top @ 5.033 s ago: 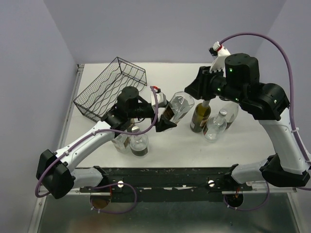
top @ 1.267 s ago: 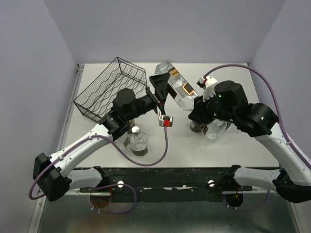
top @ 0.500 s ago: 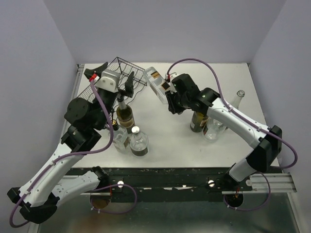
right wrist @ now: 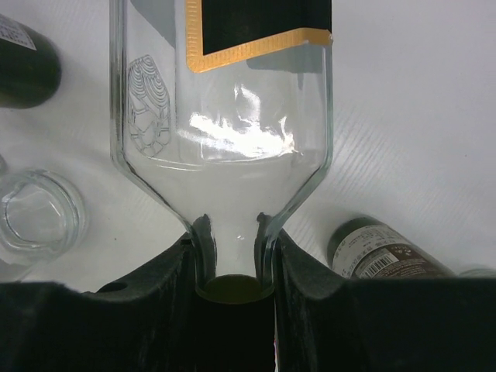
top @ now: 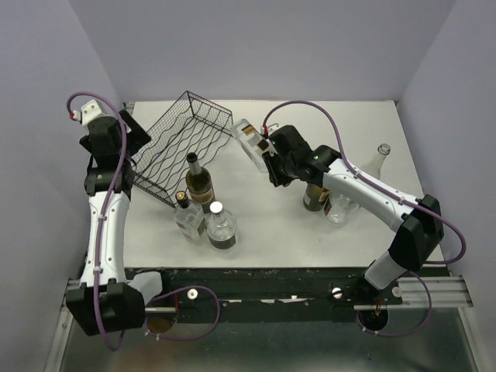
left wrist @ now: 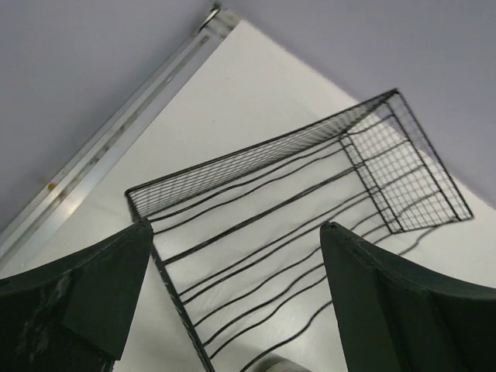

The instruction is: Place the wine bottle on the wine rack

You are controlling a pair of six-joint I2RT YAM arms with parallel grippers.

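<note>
A: Start at the left. What is the left tool [left wrist: 234,232] doing?

B: It hangs over the 9 o'clock corner of the wine rack [top: 211,116]. Its fingers are spread wide with nothing between them. The rack sits tilted at about 10 o'clock on the surface [top: 271,229], and no bottle lies in it.

A: And the wine bottle [top: 249,138]?

B: It is in the air just off the rack's 3 o'clock side. The right tool [right wrist: 232,225] is clamped tight on its neck, and the body points away toward 11 o'clock.

A: How should the placing be done?

B: I would carry it toward 9 o'clock, body first. Bring it level and settle it into a dip of the wavy wires before letting go. A neck grip leaves the heavy end free to swing, so go slowly. The dark bottle [top: 199,184] stands right at the rack's 5 o'clock edge, so the arm should pass above it. The open left tool could steady the frame if it shifts.

A: Any writing?

B: The held bottle has a black label with an orange border and a raised pattern in the glass, with no words that I can read. Past 3 o'clock, the brown bottle [right wrist: 380,252] shows a barcode, and its print is too small to read.
</note>
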